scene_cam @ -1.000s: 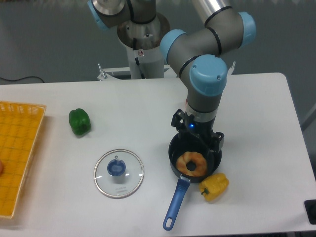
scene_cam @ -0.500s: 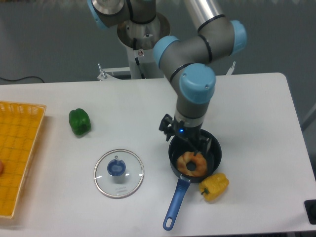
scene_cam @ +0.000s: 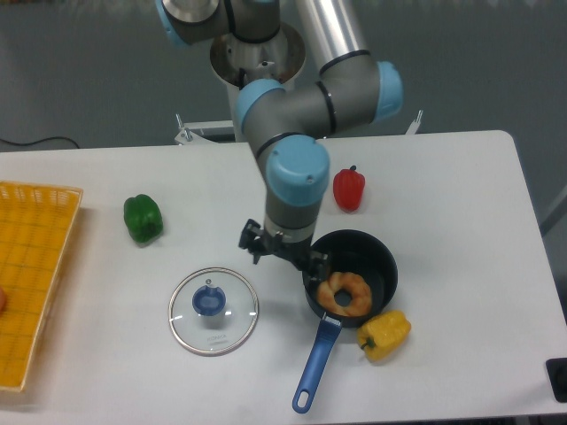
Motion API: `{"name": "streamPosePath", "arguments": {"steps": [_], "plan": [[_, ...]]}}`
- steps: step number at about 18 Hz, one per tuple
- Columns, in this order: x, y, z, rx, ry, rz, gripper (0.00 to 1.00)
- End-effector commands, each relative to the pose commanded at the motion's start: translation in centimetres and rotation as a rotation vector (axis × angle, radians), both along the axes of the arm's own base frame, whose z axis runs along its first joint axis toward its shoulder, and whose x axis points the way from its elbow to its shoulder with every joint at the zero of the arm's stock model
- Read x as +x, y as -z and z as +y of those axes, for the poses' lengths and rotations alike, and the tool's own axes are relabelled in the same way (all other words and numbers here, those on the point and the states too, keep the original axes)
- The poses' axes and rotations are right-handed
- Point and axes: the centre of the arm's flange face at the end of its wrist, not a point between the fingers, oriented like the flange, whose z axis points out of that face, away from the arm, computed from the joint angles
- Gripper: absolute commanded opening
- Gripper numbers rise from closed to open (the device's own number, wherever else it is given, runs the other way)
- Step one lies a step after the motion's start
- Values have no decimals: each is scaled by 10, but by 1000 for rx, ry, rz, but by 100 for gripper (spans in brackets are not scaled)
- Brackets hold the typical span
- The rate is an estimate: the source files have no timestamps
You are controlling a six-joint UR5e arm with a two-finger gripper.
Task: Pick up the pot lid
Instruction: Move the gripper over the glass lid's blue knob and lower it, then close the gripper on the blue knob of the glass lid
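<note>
Fingers (scene_cam: 316, 264) wide apart, black pan (scene_cam: 377, 262) partly behind one

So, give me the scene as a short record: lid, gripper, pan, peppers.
lid: lid lying flat, blue knob up
gripper: gripper open, holding nothing, not at the knob
pan: black pan, blue handle, brown ring inside
peppers: yellow pepper beside pan, red pepper beyond it, green pepper at picture left

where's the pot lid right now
In the camera view, the pot lid lies on the table left of centre, to the left of the black pan and blue handle.
</note>
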Motion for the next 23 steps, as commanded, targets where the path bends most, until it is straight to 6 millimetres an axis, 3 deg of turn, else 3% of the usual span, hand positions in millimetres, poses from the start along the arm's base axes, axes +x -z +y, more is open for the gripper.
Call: {"name": "streamPosePath", "arguments": {"steps": [5,9,23], "plan": [[36,19,35,24,-38,26,100],[55,33,49,-1,-42,45,100],[64,59,57,-32,-60,21,100]]}}
